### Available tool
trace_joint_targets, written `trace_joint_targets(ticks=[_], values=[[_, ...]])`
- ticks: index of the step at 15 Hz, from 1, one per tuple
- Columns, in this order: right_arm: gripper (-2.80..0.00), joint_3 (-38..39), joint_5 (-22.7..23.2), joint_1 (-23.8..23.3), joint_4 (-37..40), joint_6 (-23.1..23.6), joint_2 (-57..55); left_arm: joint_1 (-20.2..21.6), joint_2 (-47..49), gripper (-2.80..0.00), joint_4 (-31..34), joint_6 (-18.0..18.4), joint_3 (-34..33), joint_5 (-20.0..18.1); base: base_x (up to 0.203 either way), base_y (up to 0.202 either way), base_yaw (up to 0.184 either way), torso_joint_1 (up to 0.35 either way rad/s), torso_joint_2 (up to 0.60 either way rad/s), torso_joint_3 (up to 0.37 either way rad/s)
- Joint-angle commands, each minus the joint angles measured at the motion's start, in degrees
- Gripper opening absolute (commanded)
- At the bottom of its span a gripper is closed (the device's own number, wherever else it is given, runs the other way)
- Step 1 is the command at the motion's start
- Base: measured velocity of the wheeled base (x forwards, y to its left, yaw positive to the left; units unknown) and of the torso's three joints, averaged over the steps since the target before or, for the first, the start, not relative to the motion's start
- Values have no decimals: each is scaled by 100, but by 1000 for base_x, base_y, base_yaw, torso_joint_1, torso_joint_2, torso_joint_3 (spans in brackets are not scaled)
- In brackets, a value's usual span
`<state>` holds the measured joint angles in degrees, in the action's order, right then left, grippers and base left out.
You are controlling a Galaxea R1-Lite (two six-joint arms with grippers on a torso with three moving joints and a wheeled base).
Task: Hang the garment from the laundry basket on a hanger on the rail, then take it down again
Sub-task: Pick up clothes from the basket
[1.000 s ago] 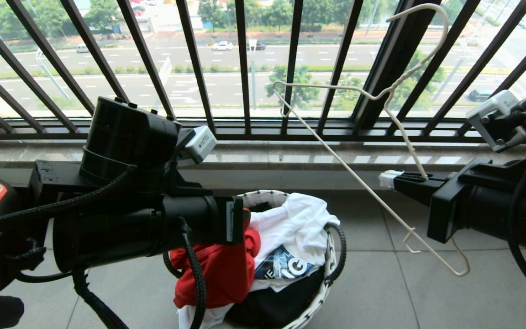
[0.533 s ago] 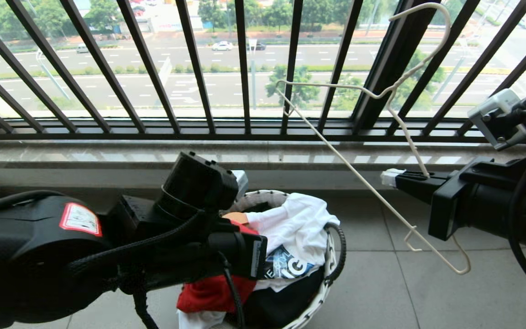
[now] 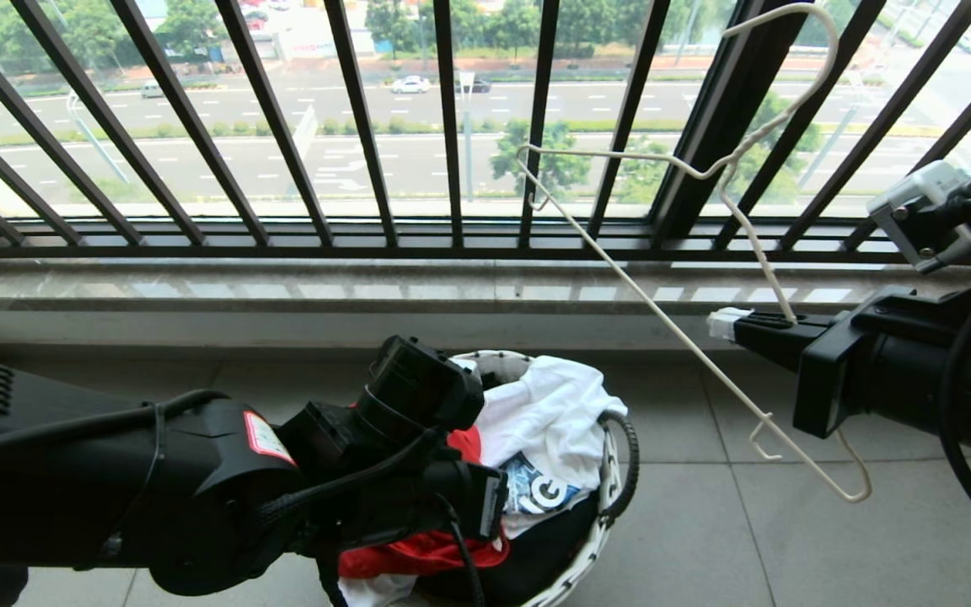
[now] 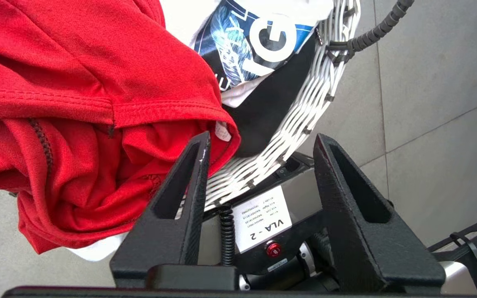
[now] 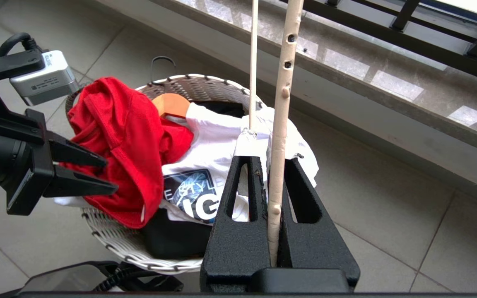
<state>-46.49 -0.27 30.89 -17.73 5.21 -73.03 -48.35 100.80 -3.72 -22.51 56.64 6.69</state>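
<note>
Over the basket's near rim: left gripper (image 5: 97,176) is hovering with fingers parted, nothing between them.
Garment: red T-shirt (image 4: 77,103) is lying draped over the laundry basket's (image 3: 595,539) near-left rim.
Right gripper (image 5: 269,186): is clamping the cream wire hanger (image 3: 688,337), holding it tilted before the balcony railing (image 3: 367,126).

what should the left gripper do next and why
Probably grasp the red T-shirt at the laundry basket with the left gripper. Its jaws stand open and hold nothing, and the red T-shirt lies draped over the basket's edge. The right gripper is shut on the hanger, held off to the side.
</note>
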Motion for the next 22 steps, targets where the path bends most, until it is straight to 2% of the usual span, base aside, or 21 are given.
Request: trace_joint_targets(ticks=[1,3,5,6,7,8,9,11,16,18,20,22], values=[[-280,0,-6,5,-12,7,-9,1,-298,0,36,95,-1,15,0,0,0,0,0,0],[-280,0,0,5,-12,7,-9,5,-701,0,284,255,6,36,0,0,0,0,0,0],[-280,9,0,5,-12,7,-18,168,-1050,0,795,797,17,50,0,0,0,0,0,0],[-280,9,0,7,-12,10,-35,283,-1073,0,868,957,-2,55,0,0,0,0,0,0],[-280,9,-4,13,-12,24,-31,307,-1092,-256,881,1077,-67,52,0,0,0,0,0,0],[-280,9,-6,13,-12,24,-20,302,-1148,-280,893,1201,-115,51,0,0,0,0,0,0],[-280,-7,-8,5,-12,10,-35,294,-1203,-280,985,1450,-141,45,0,0,0,0,0,0],[-280,8,-8,7,-12,33,-22,322,-1197,-280,1301,2328,-129,41,0,0,0,0,0,0],[-280,-43,-8,-31,-12,16,44,617,-862,-280,1633,5489,-117,17,0,0,0,0,0,0],[-280,-35,-8,-31,-12,16,35,673,-728,-280,1683,6332,-17,17,0,0,0,0,0,0],[-280,-44,-8,-32,-12,13,44,682,-698,-280,1688,6809,61,20,0,0,0,0,0,0],[-280,-61,-8,-39,-12,7,35,742,-720,-280,1685,7713,93,36,0,0,0,0,0,0]])
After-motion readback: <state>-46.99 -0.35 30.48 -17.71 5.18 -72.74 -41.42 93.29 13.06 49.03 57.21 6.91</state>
